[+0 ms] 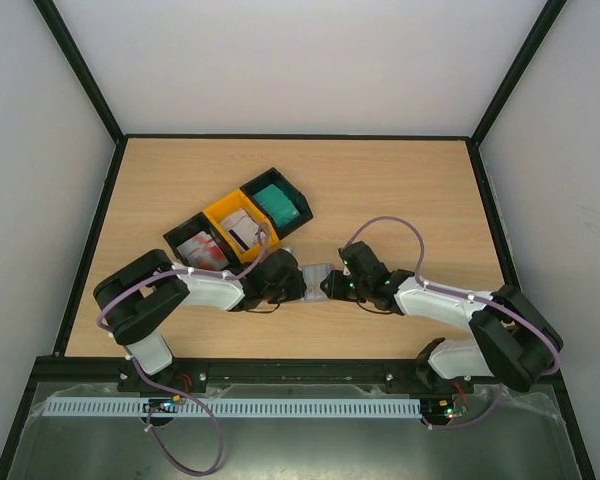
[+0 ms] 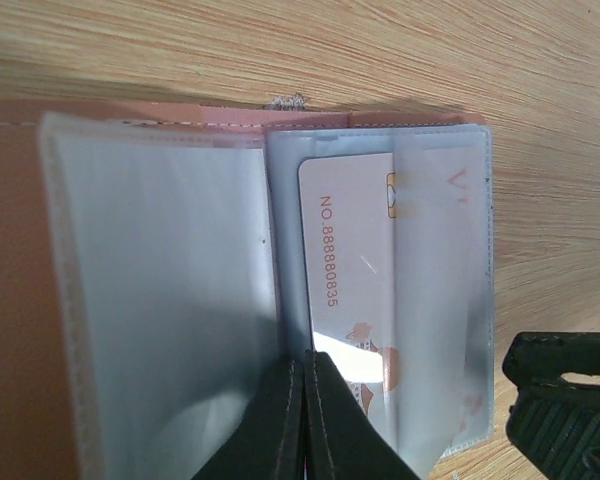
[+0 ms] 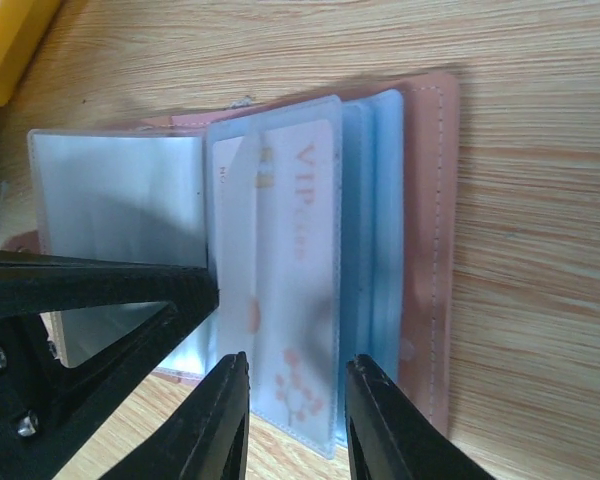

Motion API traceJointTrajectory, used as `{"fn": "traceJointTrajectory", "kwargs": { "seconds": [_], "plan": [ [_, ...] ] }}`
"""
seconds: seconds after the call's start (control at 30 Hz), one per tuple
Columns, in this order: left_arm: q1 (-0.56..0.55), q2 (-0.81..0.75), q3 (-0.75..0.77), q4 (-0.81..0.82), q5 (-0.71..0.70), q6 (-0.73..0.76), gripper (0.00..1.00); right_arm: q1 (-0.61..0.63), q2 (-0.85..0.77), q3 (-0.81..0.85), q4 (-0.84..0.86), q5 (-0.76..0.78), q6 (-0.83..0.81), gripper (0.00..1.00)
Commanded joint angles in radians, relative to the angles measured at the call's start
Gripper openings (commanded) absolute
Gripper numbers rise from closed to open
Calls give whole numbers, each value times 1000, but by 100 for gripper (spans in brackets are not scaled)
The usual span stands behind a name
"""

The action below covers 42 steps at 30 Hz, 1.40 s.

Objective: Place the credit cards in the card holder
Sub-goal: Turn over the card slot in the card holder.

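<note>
On the table [image 1: 400, 200], near and right of the yellow tray [image 1: 216, 213], our card holder [image 1: 317, 275] lies open. We see the left gripper [image 2: 305, 420] pinched shut at its middle. The right gripper [image 3: 298, 370] has its jaws apart, astride a pocket holding a whitish card [image 2: 350, 260].

the table [image 1: 380, 190] is pale honey wood with fine straight grain. the card holder [image 3: 435, 200] is pinkish-brown with a line of pale stitching near its edge; its pockets [image 2: 180, 300] are clear with a pale blue-grey tint. the card [image 2: 345, 250] inside one is white with orange-red lettering and small orange motifs. of the trays, the left black tray [image 1: 176, 238] holds red-and-white blotched cards [image 1: 202, 250], the yellow tray [image 1: 221, 212] holds whitish cards [image 1: 242, 232] with a dark stripe, and the far black tray [image 1: 265, 178] holds teal green cards [image 1: 278, 204]. the left gripper [image 2: 302, 365] and right gripper [image 3: 298, 370] are black. the arms [image 1: 210, 290] are white and black, with lilac cables [image 1: 390, 222].
</note>
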Motion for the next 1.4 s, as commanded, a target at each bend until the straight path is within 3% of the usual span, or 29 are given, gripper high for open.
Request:
{"fn": "traceJointTrajectory", "kwargs": {
  "seconds": [0.0, 0.5, 0.83, 1.2, 1.37],
  "plan": [
    [-1, 45, -15, -74, -13, 8, 2, 9, 9, 20, 34, -19, -1, 27],
    [0, 55, -19, -65, -10, 2, 2, 19, 67, 34, 16, 21, -4, 33],
    [2, 55, -20, -62, -9, 4, 2, 21, 61, 28, 70, -47, 14, 26],
    [3, 52, -24, -64, -13, 5, 2, 22, 34, 44, 48, -32, 15, 26],
    [3, 47, -24, -69, -20, 6, 3, 26, 43, 55, 35, -25, 3, 21]
  ]
}}
